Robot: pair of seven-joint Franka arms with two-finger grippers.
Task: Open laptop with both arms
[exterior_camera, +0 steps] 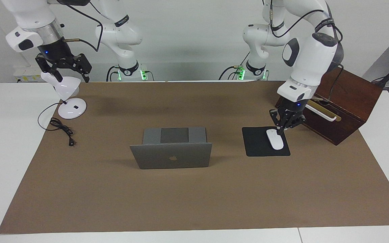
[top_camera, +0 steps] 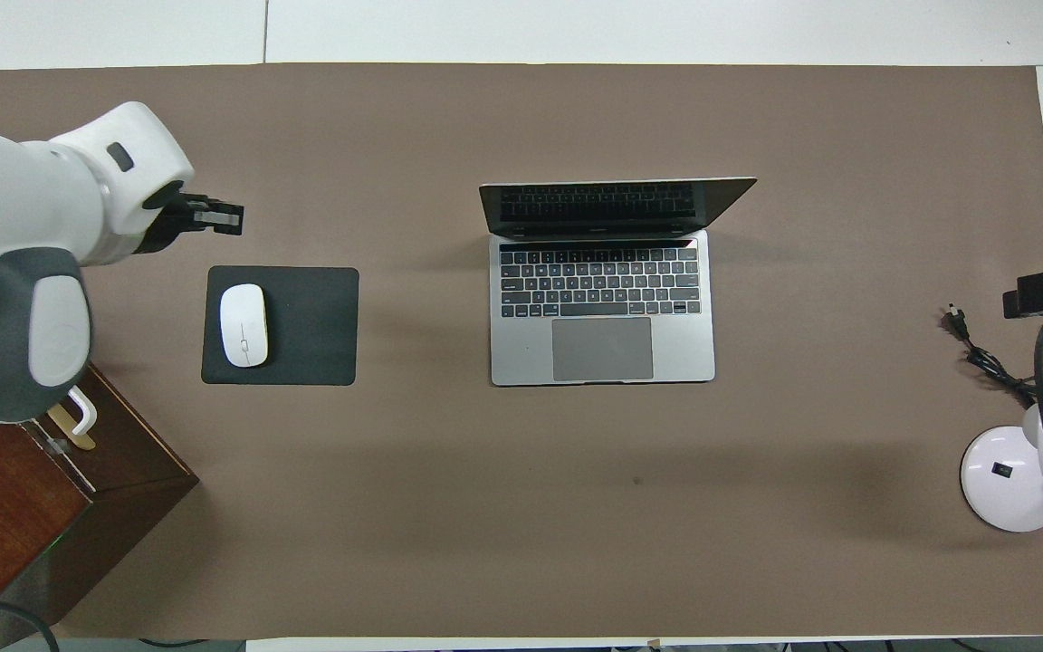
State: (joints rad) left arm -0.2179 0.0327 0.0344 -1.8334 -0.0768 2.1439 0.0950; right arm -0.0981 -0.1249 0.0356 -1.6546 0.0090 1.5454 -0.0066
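Open laptop [top_camera: 602, 308] beside mouse pad [top_camera: 304, 326]
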